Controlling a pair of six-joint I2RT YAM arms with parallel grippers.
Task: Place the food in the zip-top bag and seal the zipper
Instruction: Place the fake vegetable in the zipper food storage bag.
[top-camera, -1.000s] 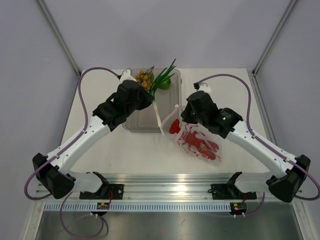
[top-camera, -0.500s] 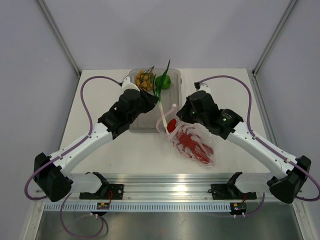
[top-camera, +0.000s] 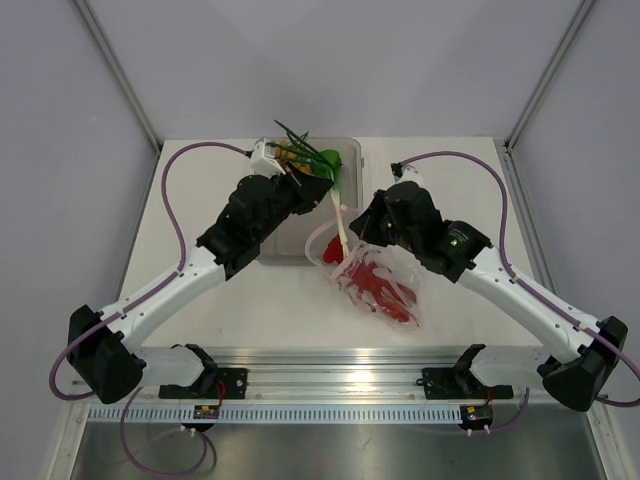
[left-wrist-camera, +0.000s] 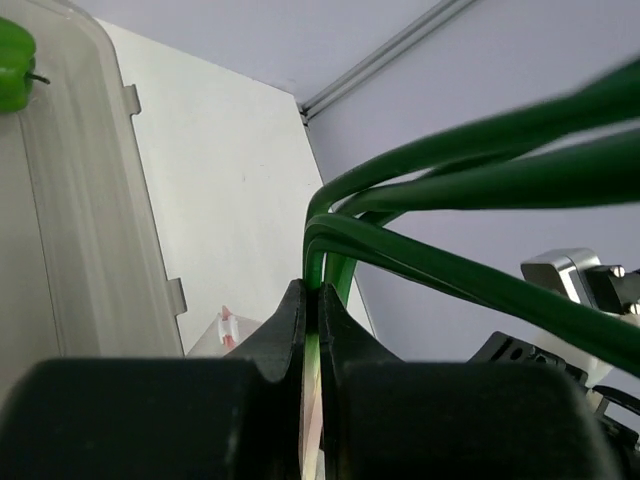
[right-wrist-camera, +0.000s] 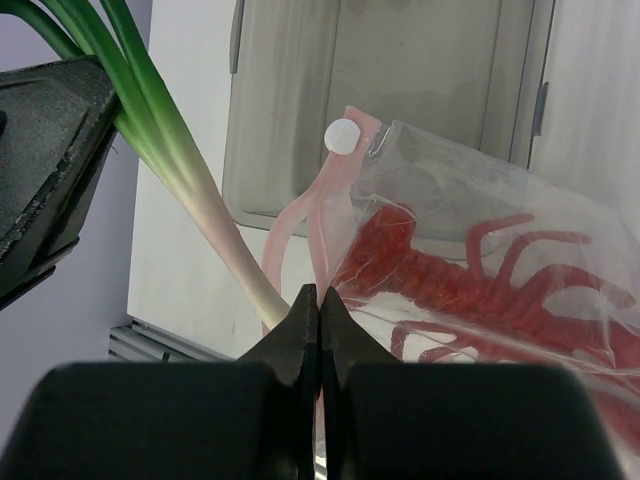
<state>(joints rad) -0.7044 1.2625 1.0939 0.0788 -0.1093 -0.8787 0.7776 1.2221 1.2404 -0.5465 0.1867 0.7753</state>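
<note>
My left gripper (top-camera: 322, 196) (left-wrist-camera: 310, 290) is shut on the thin green stalks (top-camera: 318, 172) (left-wrist-camera: 450, 150) and holds them steeply tilted, their white end (right-wrist-camera: 235, 255) down at the mouth of the zip-top bag (top-camera: 410, 265) (right-wrist-camera: 560, 230). My right gripper (top-camera: 360, 232) (right-wrist-camera: 319, 292) is shut on the bag's pink zipper strip (right-wrist-camera: 330, 200) and holds the mouth raised. The red lobster (top-camera: 380, 285) (right-wrist-camera: 450, 275) lies inside the bag. The green bell pepper (left-wrist-camera: 12, 60) and the yellow-tan balls (top-camera: 288, 152) are in the tray.
The rigid clear tray (top-camera: 350, 158) (left-wrist-camera: 70, 250) (right-wrist-camera: 420, 60) sits at the back middle, just behind the bag. A white slider (right-wrist-camera: 341, 134) sits on the zipper strip. Both arms meet over the table's middle. Metal frame posts stand at the back corners.
My left gripper has raised the stalks a little and moved them to the right, keeping their white end at the bag's mouth. My right gripper has lifted the bag's mouth and drawn the bag leftward.
</note>
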